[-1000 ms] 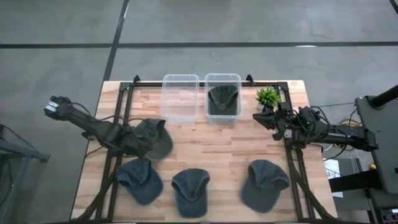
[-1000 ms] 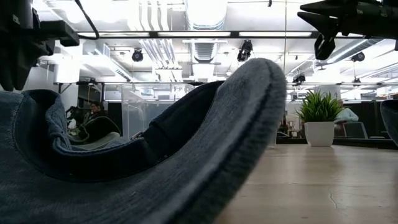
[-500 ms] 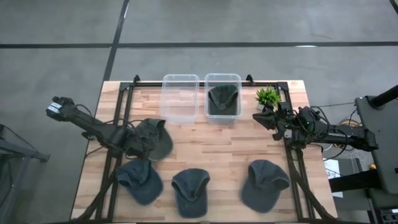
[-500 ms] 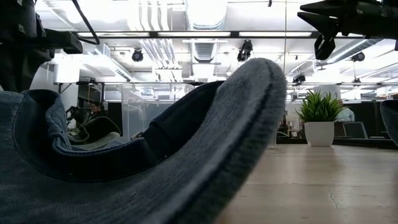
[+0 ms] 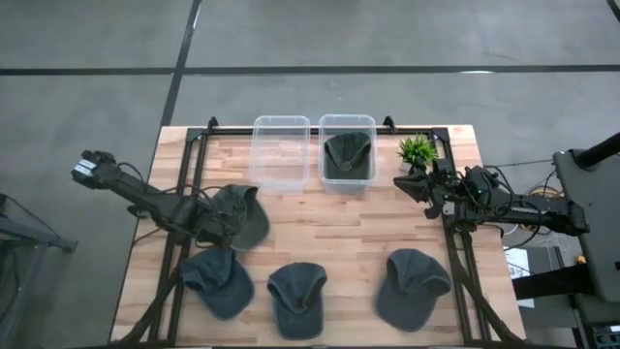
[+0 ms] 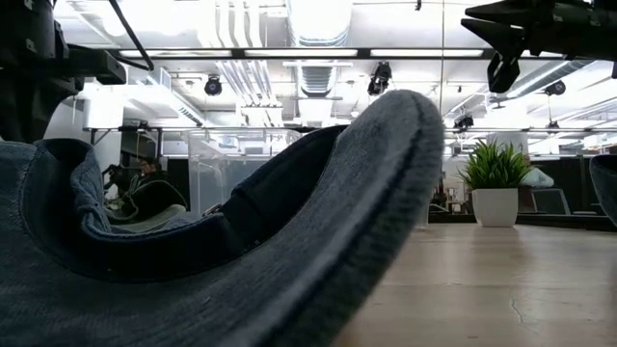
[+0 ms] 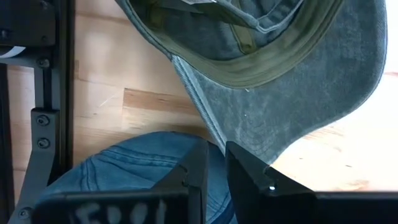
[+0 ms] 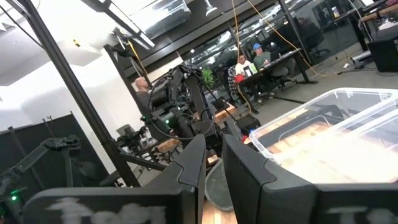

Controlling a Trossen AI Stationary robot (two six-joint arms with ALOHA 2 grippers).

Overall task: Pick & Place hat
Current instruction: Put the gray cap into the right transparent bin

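Observation:
An olive-grey hat [image 5: 244, 213] lies upside down left of the table's centre, with its crown on the wood and its inside and sweatband [image 7: 261, 62] showing. My left gripper [image 5: 220, 231] [image 7: 216, 163] is above that hat's near-left brim and nearly shut. Three blue-grey hats lie along the near side [image 5: 218, 281] [image 5: 296, 299] [image 5: 414, 287]. Another dark hat [image 5: 348, 153] lies in the right clear bin. My right gripper [image 5: 402, 181] [image 8: 214, 168] waits shut and empty near the plant. My left gripper hovers over the edge of the olive-grey hat's brim [image 7: 214, 142] with nothing between its two fingers. It comes in from the table's far left, slanting down. The brim reaches out over a blue-grey hat [image 7: 140, 165], and the rest of the hat lies on the table.
Two clear bins stand at the far edge, the left one [image 5: 281, 152] bare inside. A small potted plant [image 5: 417, 150] [image 6: 496, 188] stands right of the bins. A black frame [image 5: 199, 165] runs along the table's left and right sides. Bare wood lies between the hats and bins.
My left arm has shifted slightly over the olive-grey hat, seen in the low view's upper left corner. The hat and the right arm have stayed where they were.

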